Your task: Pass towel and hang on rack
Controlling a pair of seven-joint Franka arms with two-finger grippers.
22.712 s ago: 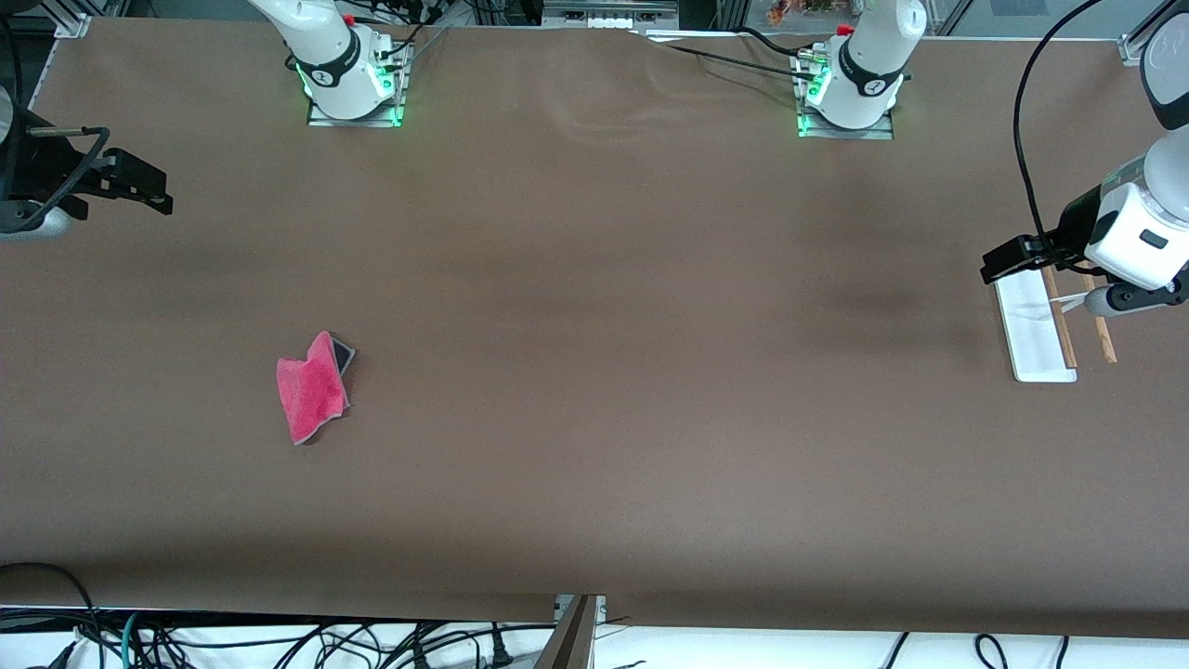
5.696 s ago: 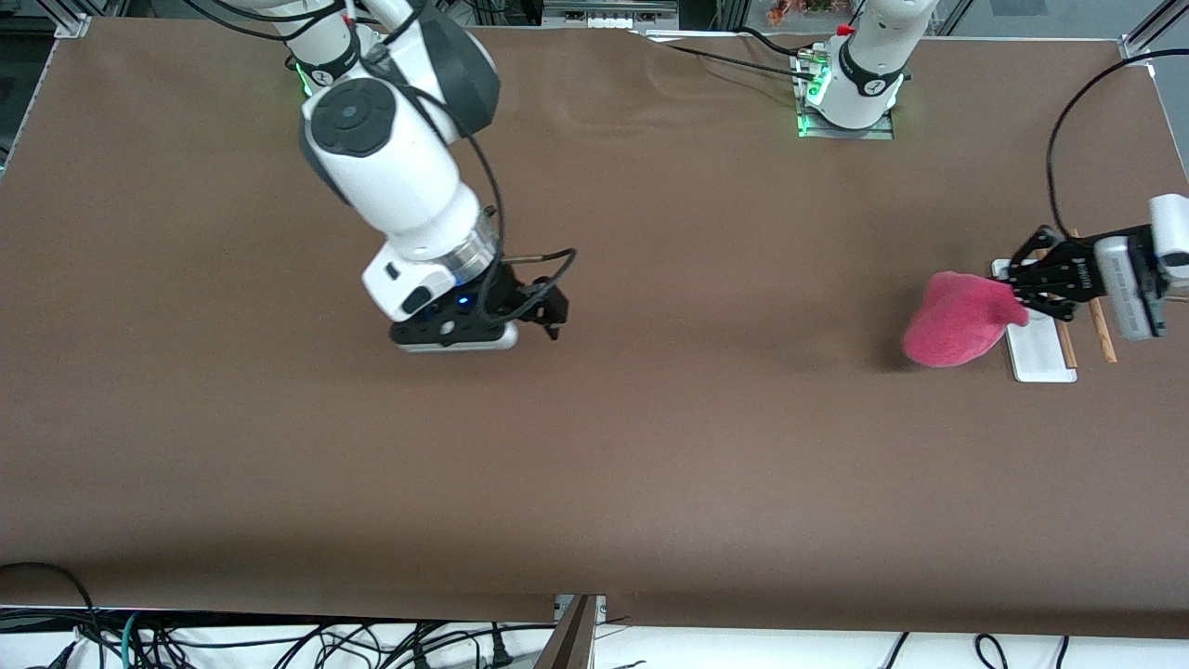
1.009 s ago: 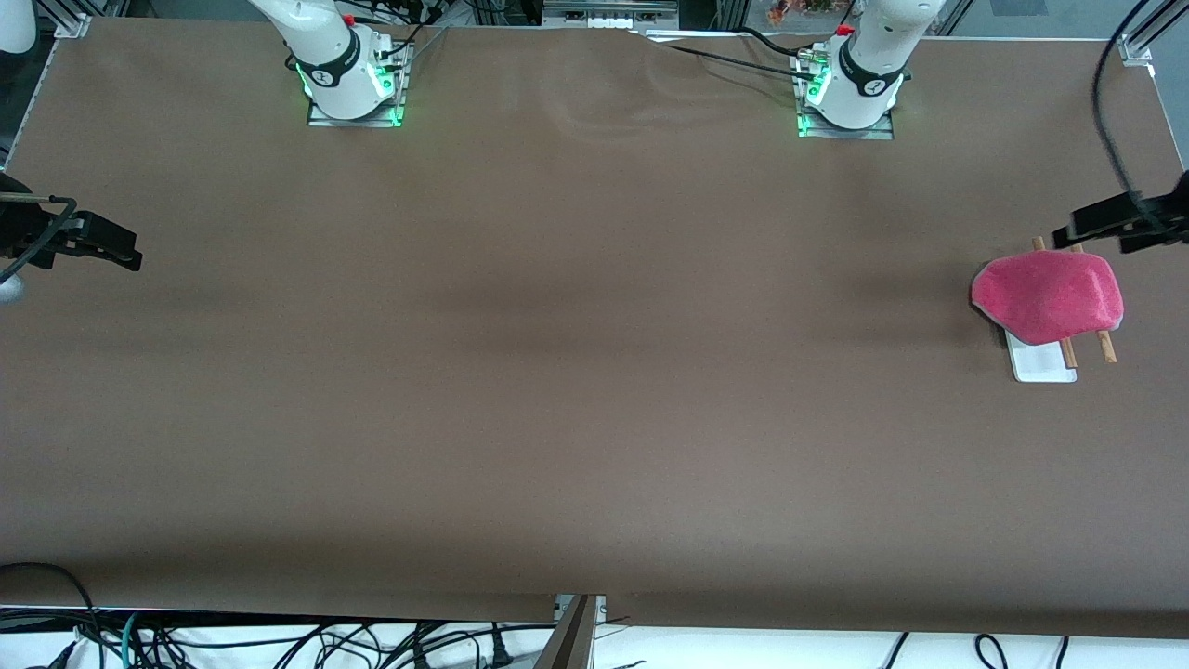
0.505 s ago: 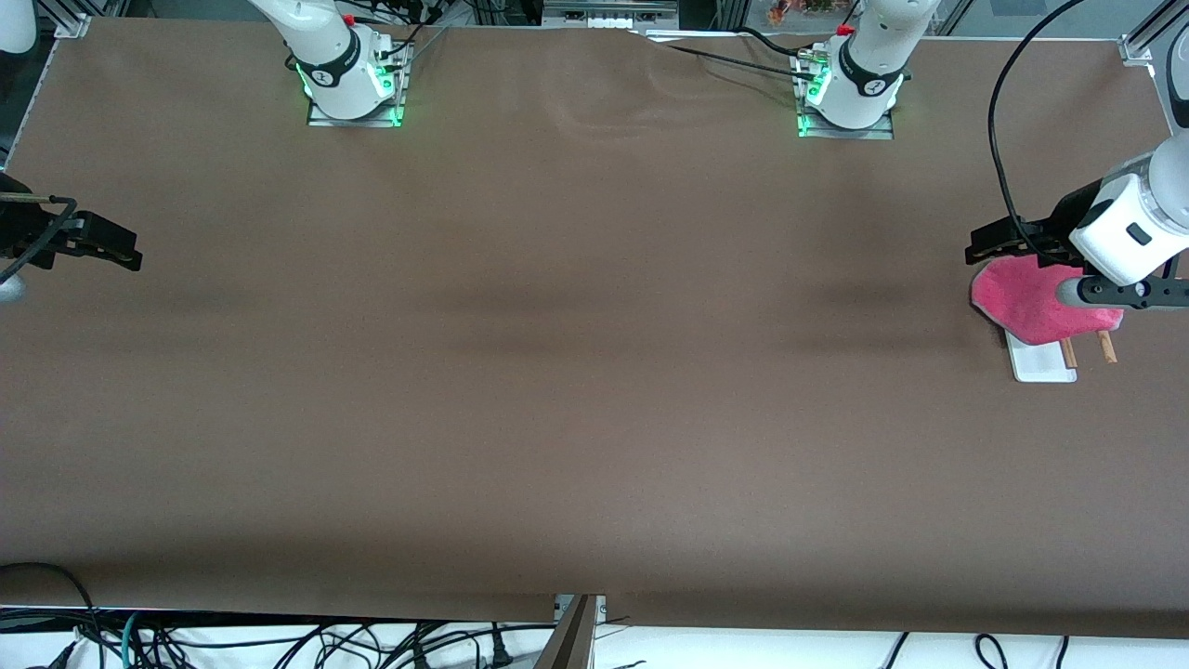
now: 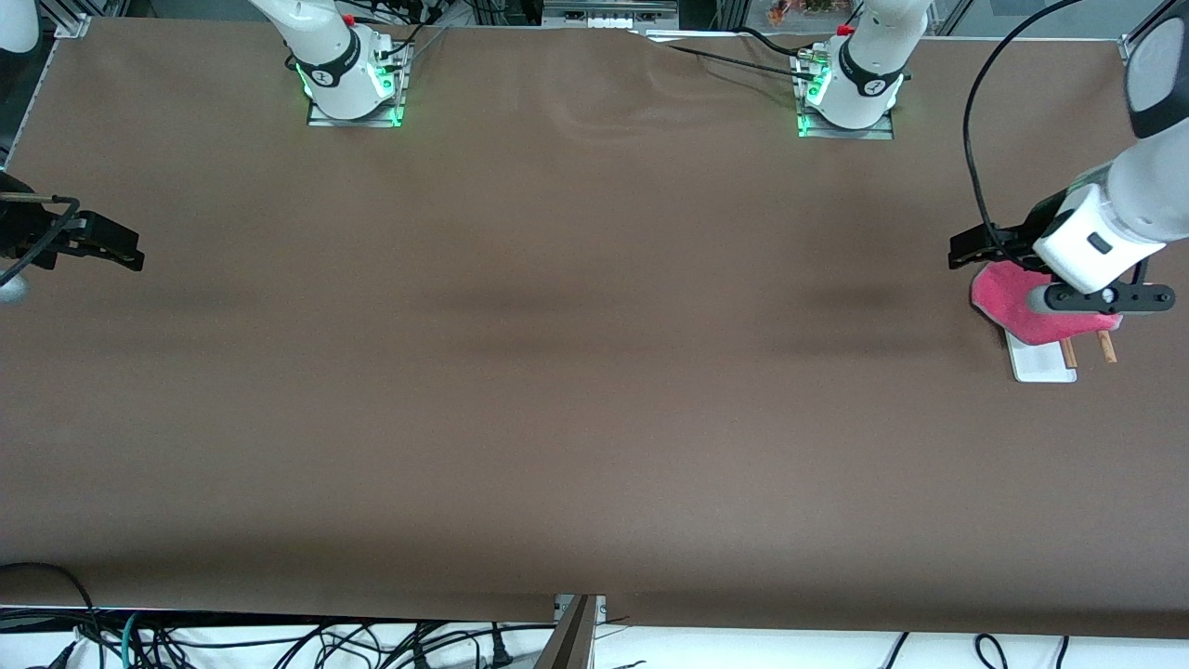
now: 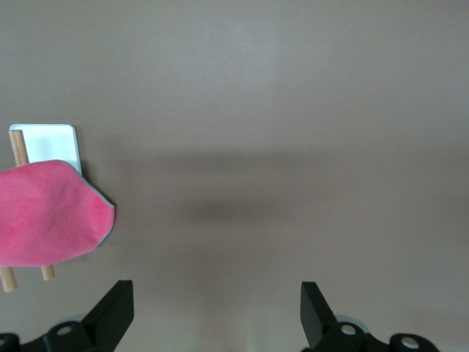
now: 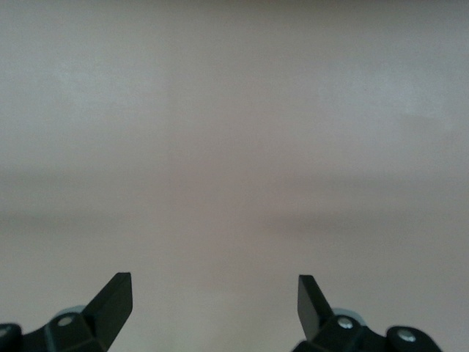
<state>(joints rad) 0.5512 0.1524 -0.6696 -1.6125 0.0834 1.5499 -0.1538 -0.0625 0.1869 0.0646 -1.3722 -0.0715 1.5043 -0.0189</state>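
The bright pink towel (image 5: 1005, 299) hangs draped over the two brown rods (image 5: 1106, 347) of the rack, whose white base (image 5: 1038, 363) stands at the left arm's end of the table. In the left wrist view the towel (image 6: 44, 216) covers the rods (image 6: 18, 147) beside the white base (image 6: 55, 141). My left gripper (image 5: 966, 253) is open and empty, up in the air over the table beside the towel. My right gripper (image 5: 125, 258) is open and empty, waiting at the right arm's end of the table; its wrist view shows only bare table.
The brown table cover (image 5: 576, 353) is wrinkled near the arm bases (image 5: 353, 84). A black cable (image 5: 971, 139) loops from the left arm above the table. Cables lie below the table's front edge.
The left arm has shifted slightly over the rack, still covering part of the towel in the front view. The towel stays on the rods. The right arm has moved slightly.
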